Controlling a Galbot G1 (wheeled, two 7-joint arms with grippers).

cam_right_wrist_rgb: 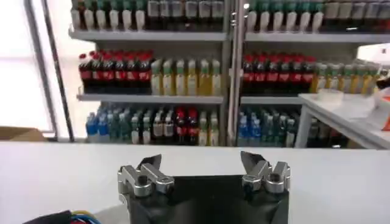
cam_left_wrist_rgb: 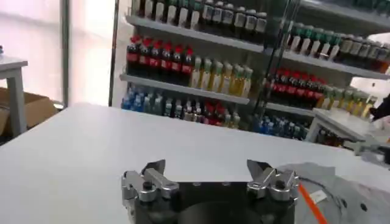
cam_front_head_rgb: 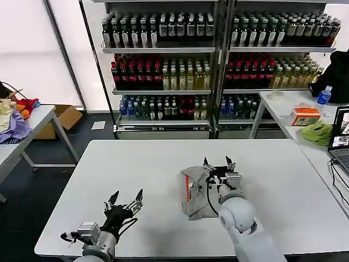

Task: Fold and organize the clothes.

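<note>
- Head view: the folded grey shirt, with an orange mark on its left edge, lies on the white table, its long side running near to far. The right gripper hovers over its far edge, fingers wide apart and empty. The left gripper is near-left, open and empty.
- Left wrist view: the left gripper holds nothing; the shirt lies to its right.
- Right wrist view: the right gripper is spread open over the table.
</note>
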